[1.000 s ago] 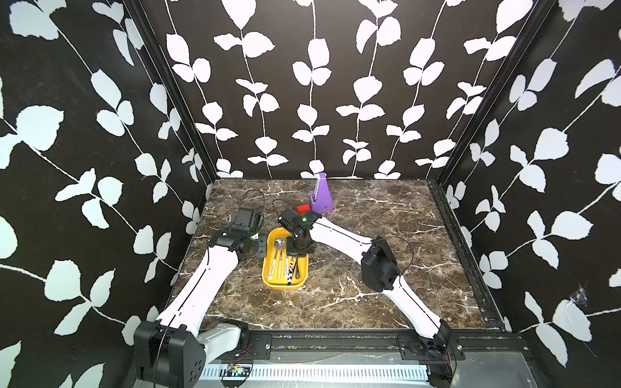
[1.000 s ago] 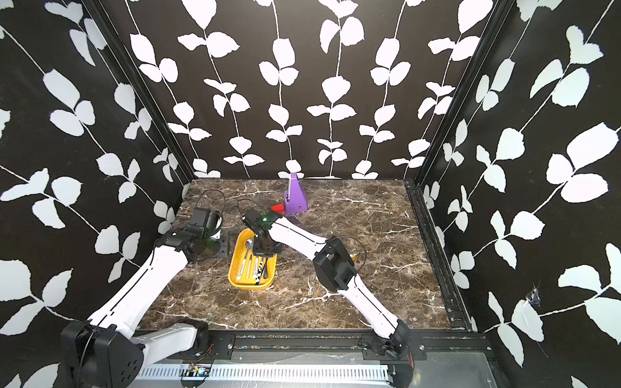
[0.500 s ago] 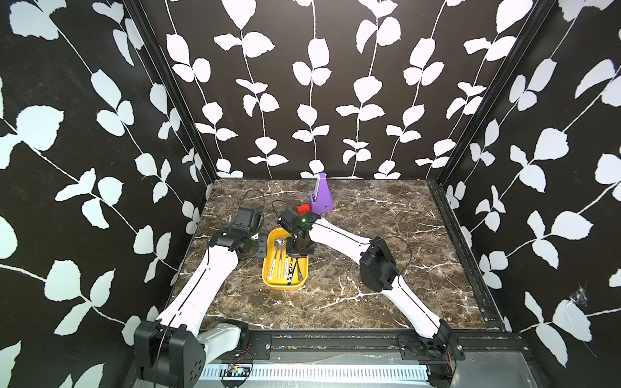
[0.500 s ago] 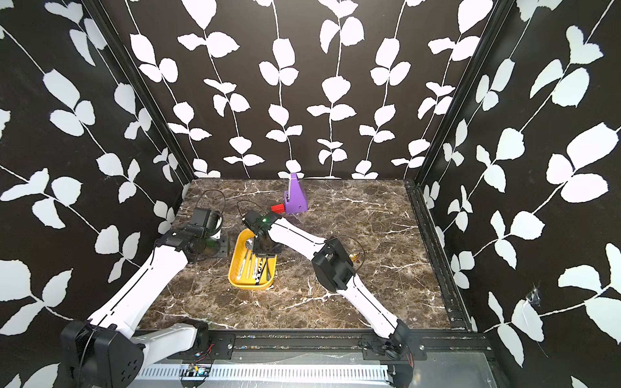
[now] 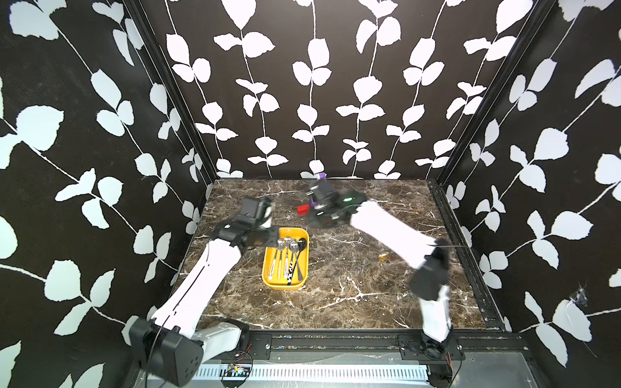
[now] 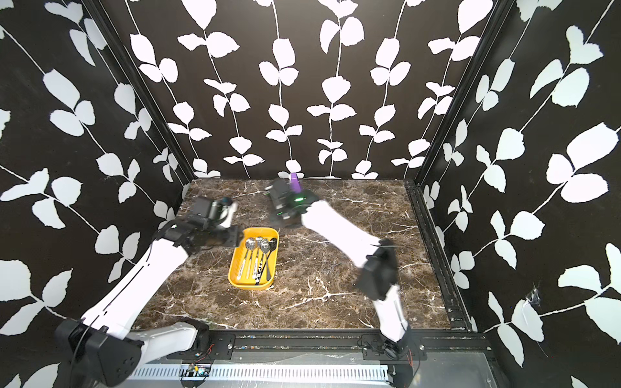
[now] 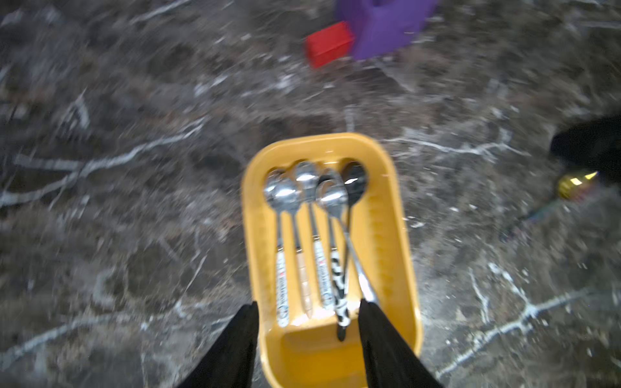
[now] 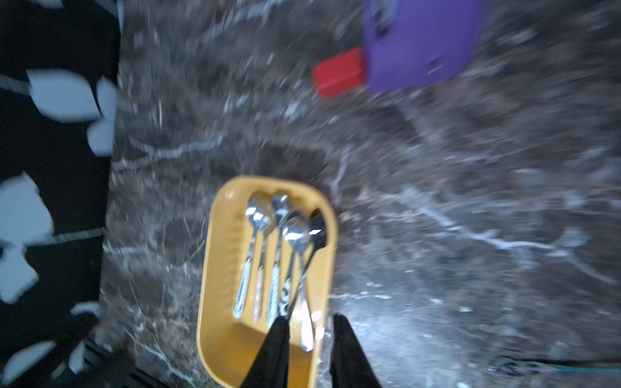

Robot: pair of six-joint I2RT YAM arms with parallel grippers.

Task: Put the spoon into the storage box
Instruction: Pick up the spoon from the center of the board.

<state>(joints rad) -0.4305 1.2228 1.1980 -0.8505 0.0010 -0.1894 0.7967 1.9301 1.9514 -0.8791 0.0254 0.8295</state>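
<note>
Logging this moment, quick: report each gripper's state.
Left gripper: open, holding nothing.
Right gripper: open a little, holding nothing.

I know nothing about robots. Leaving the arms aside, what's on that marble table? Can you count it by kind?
Shallow yellow plastic tray: 1
Metal spoons inside it, counted by handles: 6
Purple wedge-shaped stand: 1
Small red block: 1
Small gold-headed utensil lying apart, blurred: 1
Total: 10
</note>
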